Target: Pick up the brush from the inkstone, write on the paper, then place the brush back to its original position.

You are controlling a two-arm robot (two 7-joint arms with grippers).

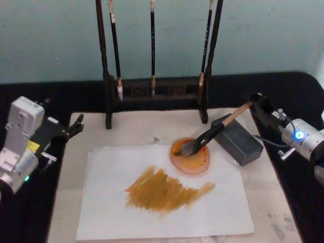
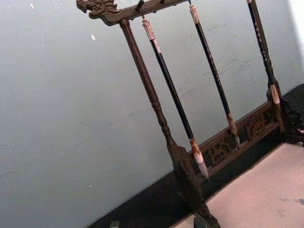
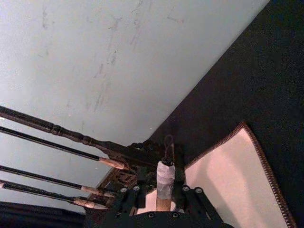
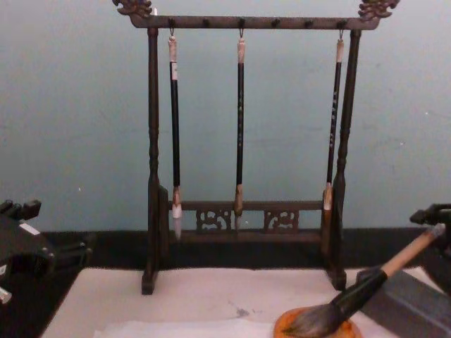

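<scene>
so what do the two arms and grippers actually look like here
The left arm has a boxy white shell with a yellow label and a small green light, ending in a black left gripper with slim fingers. The right arm is silver-grey and rounded, with a glowing blue ring and a thin black cable, ending in a black right gripper.

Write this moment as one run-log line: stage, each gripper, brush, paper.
stage: brush returned | right gripper: at handle end | left gripper: idle, left | brush: bristles in orange dish, leaning on inkstone | paper: brown strokes
</scene>
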